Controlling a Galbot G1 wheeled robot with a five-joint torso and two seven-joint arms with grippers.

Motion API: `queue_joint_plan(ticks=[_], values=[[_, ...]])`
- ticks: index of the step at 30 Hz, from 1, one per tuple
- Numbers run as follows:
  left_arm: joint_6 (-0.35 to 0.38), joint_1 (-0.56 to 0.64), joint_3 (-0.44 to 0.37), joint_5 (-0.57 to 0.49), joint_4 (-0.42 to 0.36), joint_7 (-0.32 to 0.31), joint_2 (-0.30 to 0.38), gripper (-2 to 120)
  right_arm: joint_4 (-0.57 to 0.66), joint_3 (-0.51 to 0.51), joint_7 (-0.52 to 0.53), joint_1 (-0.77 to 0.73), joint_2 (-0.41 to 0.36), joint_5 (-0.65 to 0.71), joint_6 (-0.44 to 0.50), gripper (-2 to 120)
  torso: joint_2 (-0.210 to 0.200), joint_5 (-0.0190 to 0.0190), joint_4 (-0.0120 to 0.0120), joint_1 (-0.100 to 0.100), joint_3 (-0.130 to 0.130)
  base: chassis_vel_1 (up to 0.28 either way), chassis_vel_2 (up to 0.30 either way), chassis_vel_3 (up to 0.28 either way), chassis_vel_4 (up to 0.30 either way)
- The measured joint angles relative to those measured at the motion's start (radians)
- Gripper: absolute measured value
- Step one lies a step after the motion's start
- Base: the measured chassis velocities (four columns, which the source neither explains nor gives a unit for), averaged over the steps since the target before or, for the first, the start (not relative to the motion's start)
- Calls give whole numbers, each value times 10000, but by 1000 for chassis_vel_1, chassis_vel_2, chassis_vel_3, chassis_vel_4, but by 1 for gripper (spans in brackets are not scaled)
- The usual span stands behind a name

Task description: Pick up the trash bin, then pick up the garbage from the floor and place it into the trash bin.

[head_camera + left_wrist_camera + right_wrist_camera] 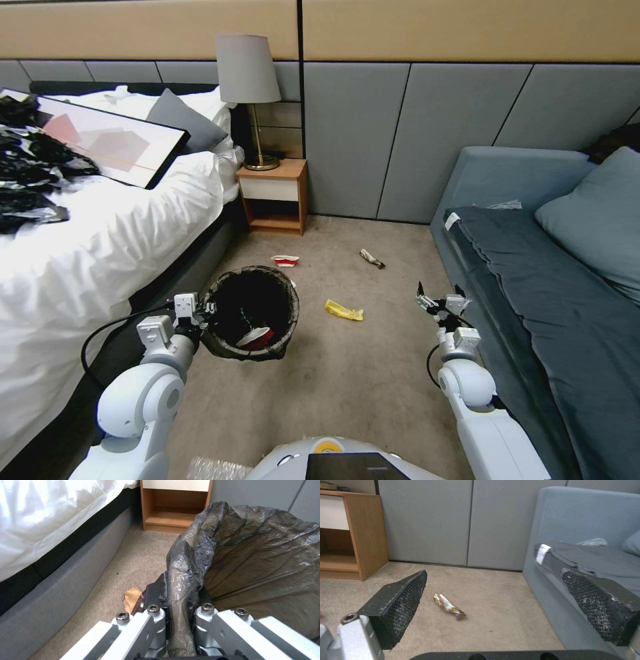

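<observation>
The trash bin (250,313) is lined with a dark bag and hangs off the carpet beside the bed. My left gripper (200,310) is shut on its rim. In the left wrist view the left gripper (181,597) pinches the bag-covered rim of the bin (260,562). A red-and-white piece (257,337) lies inside the bin. On the floor lie a yellow wrapper (344,310), a red-and-white wrapper (285,261), a shiny gold and silver snack wrapper (372,258) (448,606) and a red-and-orange wrapper. My right gripper (440,300) (493,580) hovers open near the sofa, short of the snack wrapper, holding nothing.
A white bed (100,227) with black plastic sheeting (27,167) and a framed picture (113,143) runs along the left. A wooden nightstand (275,197) with a lamp (250,93) stands at the wall. A blue-grey sofa (533,267) bounds the right. Open carpet lies between.
</observation>
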Motion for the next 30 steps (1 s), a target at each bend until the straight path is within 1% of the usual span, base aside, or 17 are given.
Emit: queue_joint_plan(ticks=[8,16,26,27,30], values=[[0,10,-26,-9,-5,0,56,4,-28,-10,0,39,-61,43,-44,100,0,-1,-5,0,0,-148,136,142,-140],[0,28,-69,-30,-23,2,104,4,-89,-86,12,81,-41,54,-59,100,0,-1,0,2,0,-160,155,157,-165],[0,63,-51,-39,-37,4,146,4,-122,-176,39,97,-6,51,-60,100,0,-1,-4,2,0,-162,165,160,-166],[0,75,-47,-40,-30,5,168,4,-141,-215,64,119,11,47,-60,100,0,-1,0,1,0,-138,162,148,-151],[0,75,-40,-40,-5,4,181,4,-165,-248,81,132,19,41,-60,100,-1,-1,0,1,0,-142,162,146,-148]])
